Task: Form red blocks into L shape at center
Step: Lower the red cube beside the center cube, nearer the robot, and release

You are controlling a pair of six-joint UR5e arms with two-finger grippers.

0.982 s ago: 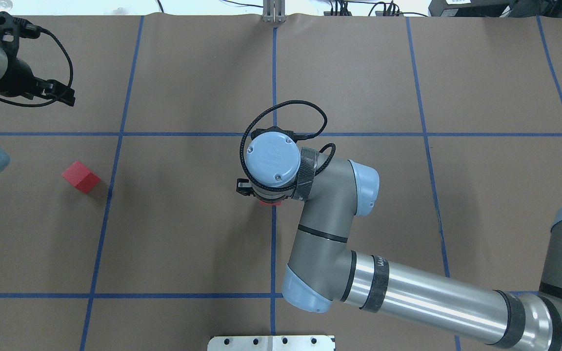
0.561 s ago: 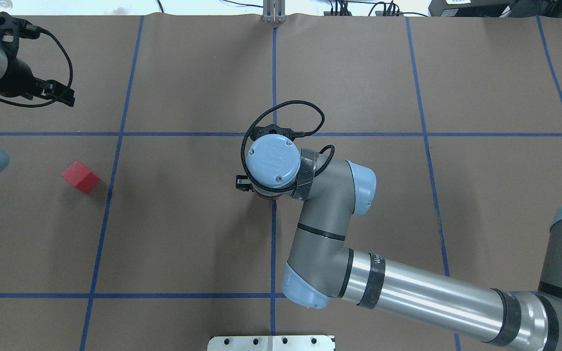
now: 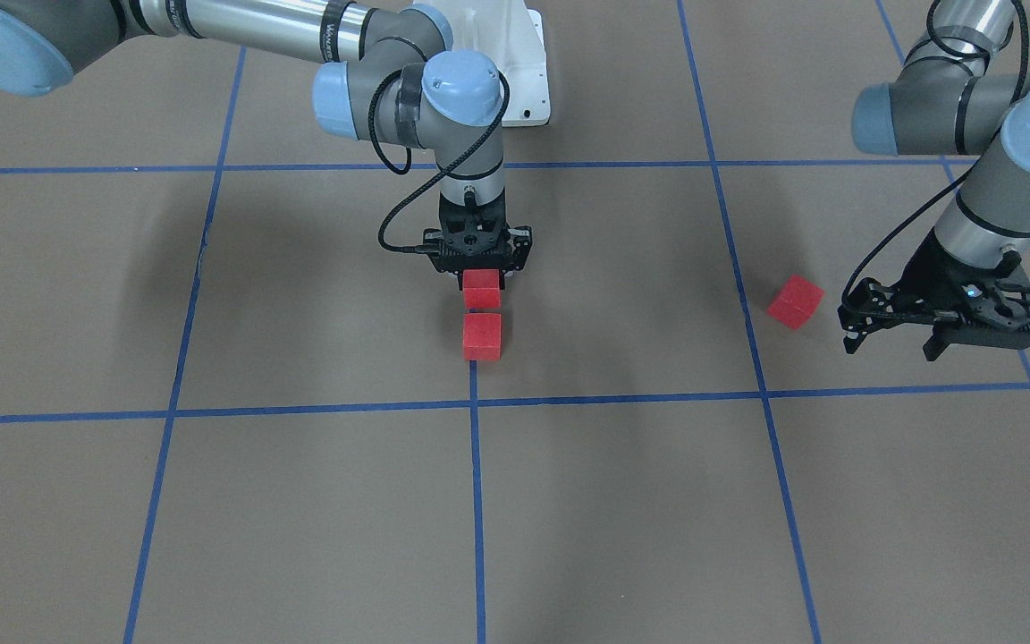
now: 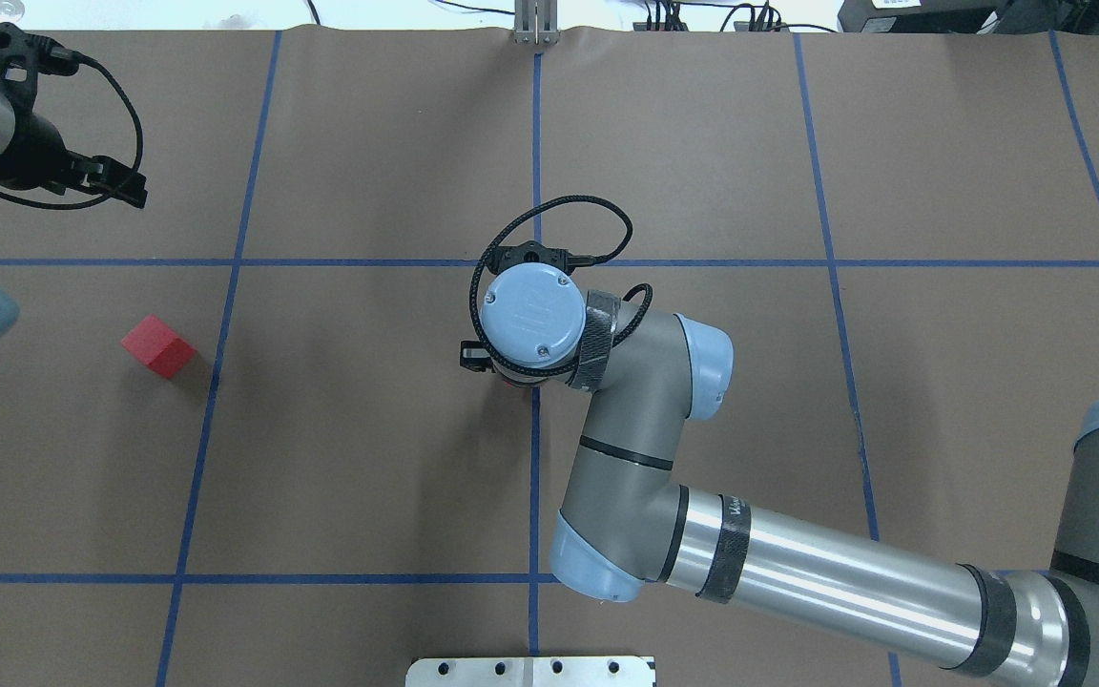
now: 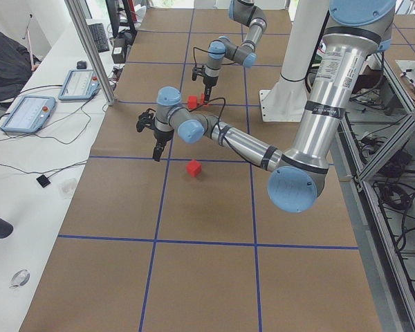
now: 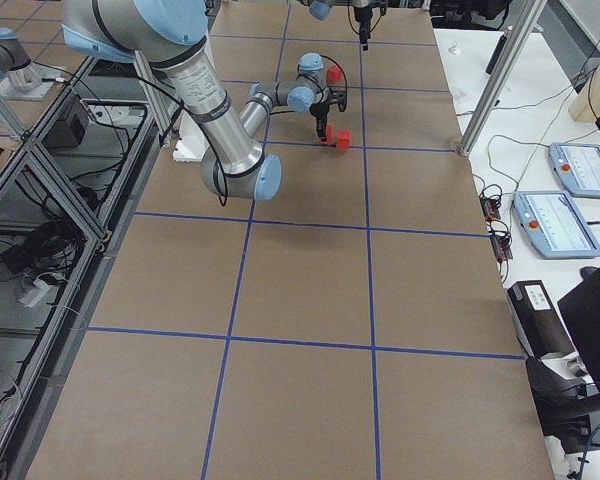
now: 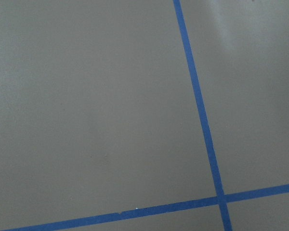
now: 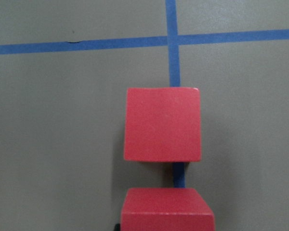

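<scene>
The right claw (image 3: 482, 271) clenches one red block (image 3: 482, 292) in line with the second block (image 3: 482, 336) on the central tape line (image 3: 477, 501) of the desk (image 3: 300, 510), apparently starting the L, while the left claw (image 3: 890, 349) hangs spread and empty beside the third block (image 3: 795, 301).

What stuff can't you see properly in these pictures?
- Overhead view: the right arm's wrist hides almost all of the two small matte red cubes at the center.
- Right wrist view: the bottom edge cuts off the held red cube, and the fingers don't show.
</scene>
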